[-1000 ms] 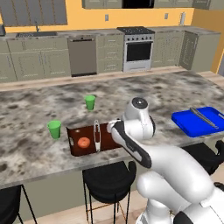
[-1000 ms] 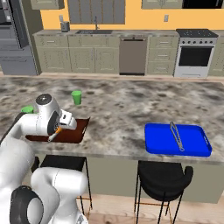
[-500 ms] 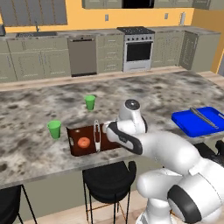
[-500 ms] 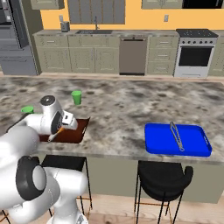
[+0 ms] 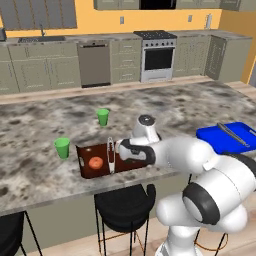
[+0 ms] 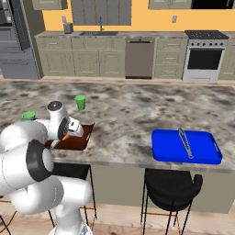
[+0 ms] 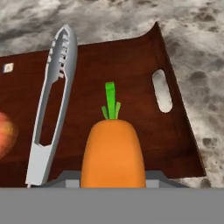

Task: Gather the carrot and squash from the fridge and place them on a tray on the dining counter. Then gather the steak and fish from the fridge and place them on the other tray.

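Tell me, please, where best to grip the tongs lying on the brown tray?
Probably at mid-length, from straight above, jaws across the two arms. The tongs lie flat on the brown tray, long and narrow, with clear space between the carrot and the round orange item.

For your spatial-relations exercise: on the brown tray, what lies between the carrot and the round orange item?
The silver tongs, lying between carrot and orange item, seen in the hand view.
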Tool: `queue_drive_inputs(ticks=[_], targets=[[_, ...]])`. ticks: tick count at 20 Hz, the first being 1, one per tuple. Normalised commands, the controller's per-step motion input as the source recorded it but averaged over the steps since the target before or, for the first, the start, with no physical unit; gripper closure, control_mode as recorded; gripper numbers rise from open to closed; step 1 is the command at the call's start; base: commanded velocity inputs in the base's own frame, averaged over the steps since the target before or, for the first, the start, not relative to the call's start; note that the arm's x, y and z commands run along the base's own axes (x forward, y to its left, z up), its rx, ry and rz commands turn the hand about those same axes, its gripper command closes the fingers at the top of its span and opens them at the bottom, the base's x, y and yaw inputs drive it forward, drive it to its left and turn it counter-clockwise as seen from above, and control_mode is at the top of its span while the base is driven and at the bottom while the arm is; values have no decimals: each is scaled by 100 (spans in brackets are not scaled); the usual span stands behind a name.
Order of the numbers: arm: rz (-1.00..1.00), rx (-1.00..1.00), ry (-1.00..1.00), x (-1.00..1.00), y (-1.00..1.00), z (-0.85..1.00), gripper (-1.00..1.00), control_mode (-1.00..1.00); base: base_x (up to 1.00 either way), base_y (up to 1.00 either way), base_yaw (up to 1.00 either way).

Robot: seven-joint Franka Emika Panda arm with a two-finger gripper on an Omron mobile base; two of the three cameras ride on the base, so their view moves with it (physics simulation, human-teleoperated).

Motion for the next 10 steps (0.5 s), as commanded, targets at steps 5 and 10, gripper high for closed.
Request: queue_drive_inputs(ticks=[5,10], targets=[[0,-2,0,27,9,-31,100,-100,0,0,0],[0,0,0,25,5,-24,100,-100,0,0,0]])
